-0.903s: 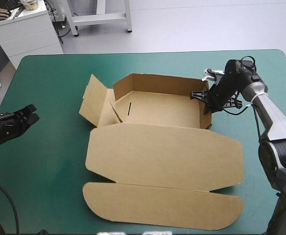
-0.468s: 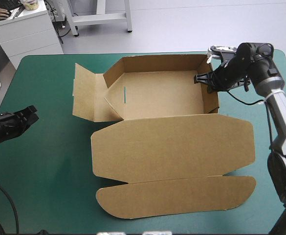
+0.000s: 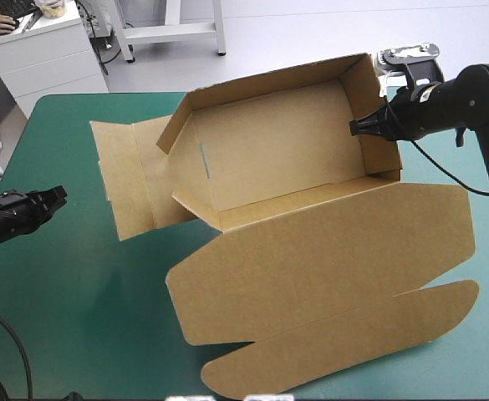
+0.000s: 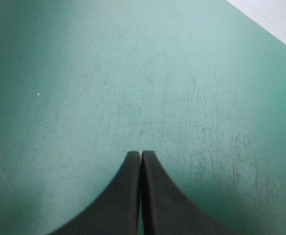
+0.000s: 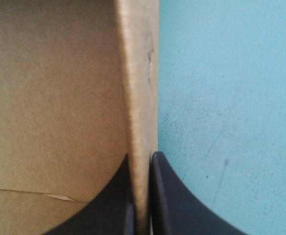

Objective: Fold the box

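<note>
Right gripper (image 3: pixel 357 127), its fingers (image 5: pixel 169 200) pressed nearly together on the box's right end wall (image 5: pixel 140 73), one finger inside the tray and one outside. Table (image 3: pixel 68 301), teal-green, lies beneath the box (image 3: pixel 269 159), which hangs tilted over the far right part as an open brown tray, its right end apparently raised. Lid (image 3: pixel 328 259) spreads flat from the box's near wall, with the rounded tuck flap (image 3: pixel 344 342) at its outer edge. One side flap (image 3: pixel 123 188) lies unfolded off the box's left end. Left gripper (image 3: pixel 53 199), fingers pressed together on nothing, waits well apart from the box's left end, over bare table. Risk: the box is held by a single thin wall, so it may swing, or that wall may bend or slip from the pinch, because the wide lid's weight pulls away from the grip. Count: one box, one lid, one tuck flap, one side flap, two grippers.
</note>
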